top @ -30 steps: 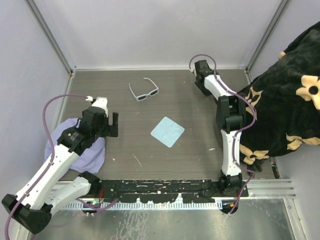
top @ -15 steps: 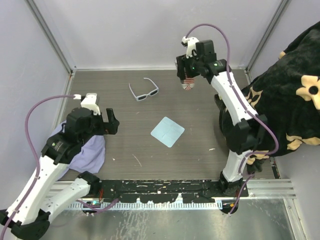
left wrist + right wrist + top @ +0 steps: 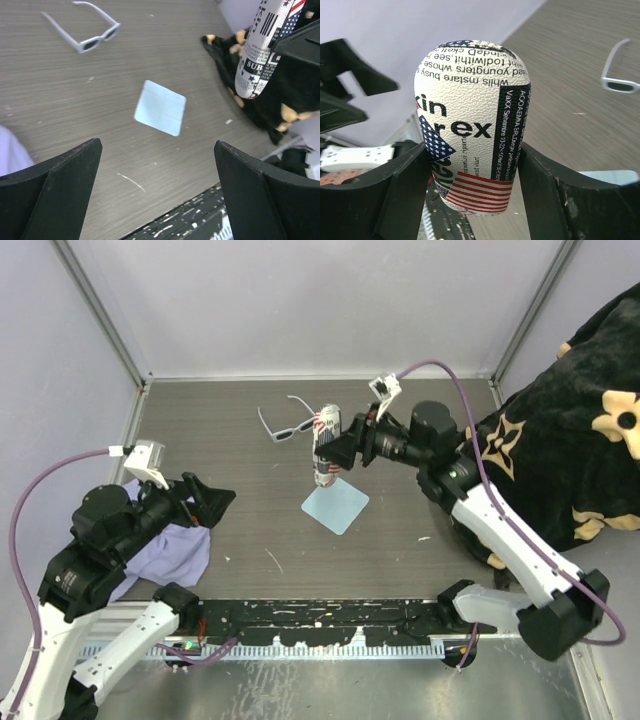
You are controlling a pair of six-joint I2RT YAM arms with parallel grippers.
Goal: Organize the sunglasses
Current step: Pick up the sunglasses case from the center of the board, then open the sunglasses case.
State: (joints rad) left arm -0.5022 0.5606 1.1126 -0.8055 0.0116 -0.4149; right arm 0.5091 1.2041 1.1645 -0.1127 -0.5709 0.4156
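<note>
Dark grey wood-grain surface [image 3: 240, 530], scuffed. On it:
- white plastic-framed sunglasses with dark lenses [image 3: 284, 431], upper centre, temples unfolded
- light blue square cloth [image 3: 335, 504], centre, flat
- crumpled lavender fabric [image 3: 170, 555], lower left
- black floral blanket [image 3: 580, 440], over the right edge

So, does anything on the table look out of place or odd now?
Yes. A black flowered blanket spills over the table's right edge, and a lilac cloth lies crumpled under the left arm. The sunglasses lie unfolded, while the right hand holds the flag-patterned case in the air.
</note>
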